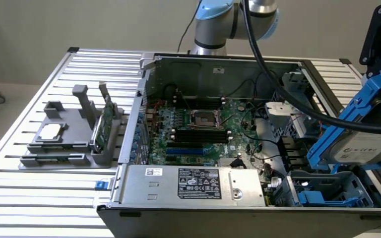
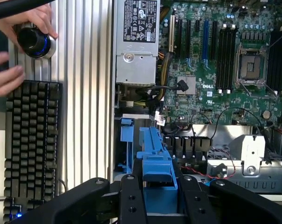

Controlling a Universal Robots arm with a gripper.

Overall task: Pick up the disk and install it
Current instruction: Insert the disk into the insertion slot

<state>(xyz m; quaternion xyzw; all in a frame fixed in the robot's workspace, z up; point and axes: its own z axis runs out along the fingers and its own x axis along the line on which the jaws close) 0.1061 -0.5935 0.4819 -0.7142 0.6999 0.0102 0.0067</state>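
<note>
Exterior view's left of the PC case (image 1: 210,224): grey fixture (image 1: 65,148) with chip (image 1: 51,130) and green card (image 1: 103,124). Arm (image 1: 233,20) stands behind the case, wrist out over the case's end on the exterior view's right. Gripper (image 2: 159,198) points down into the case, fingers (image 2: 131,196) clamped on the disk (image 1: 366,146) by its blue carrier. Disk hangs tilted in the air just above the case's blue drive bay (image 1: 329,191), not seated.

Silver-grey tubular arm (image 1: 207,37) with pale blue joint cap (image 1: 215,6); thick black cable (image 1: 263,64) trailing off it; matte black pincer (image 2: 160,196), flat fingers (image 2: 131,200) dotted with round screw holes.
</note>
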